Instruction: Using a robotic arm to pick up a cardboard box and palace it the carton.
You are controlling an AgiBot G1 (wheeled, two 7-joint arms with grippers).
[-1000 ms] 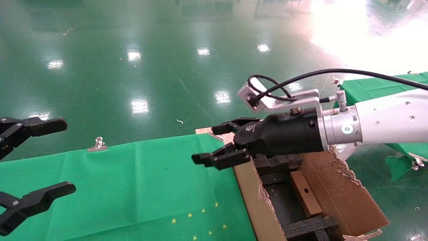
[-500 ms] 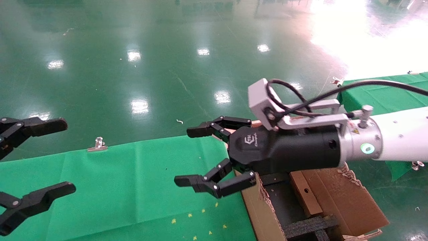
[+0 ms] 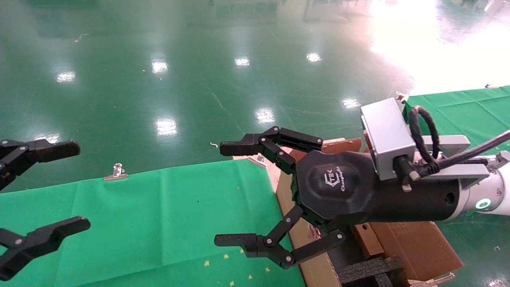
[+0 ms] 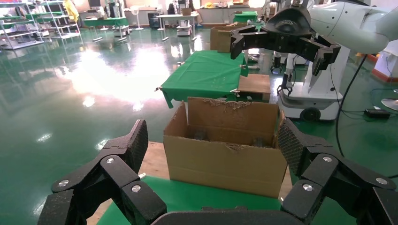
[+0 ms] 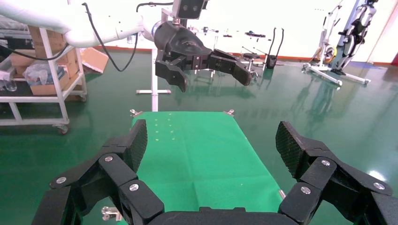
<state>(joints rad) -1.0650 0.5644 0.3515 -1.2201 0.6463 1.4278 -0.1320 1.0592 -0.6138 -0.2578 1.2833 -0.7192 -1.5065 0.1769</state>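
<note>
Left gripper (image 3: 44, 191) at 9 o'clock in head view, spread wide, empty, parked above the cloth's (image 3: 159, 215) left edge. Clip (image 3: 116, 172) on the cloth's far edge at about 9 o'clock. Right gripper (image 3: 233, 195) near centre, fingers spread wide, nothing between them, hovering over the cloth's right edge just beside the carton (image 3: 414, 243). The arm (image 3: 498, 191) enters from 3 o'clock, teal ring lit. Carton sits at 4 to 5 o'clock, mostly hidden under the gripper body. Box (image 3: 364, 239) lies inside the carton, hole face up, beside black foam (image 3: 370, 269). Left wrist view: carton (image 4: 225, 152) straight ahead, right gripper (image 4: 281, 40) above it.
</note>
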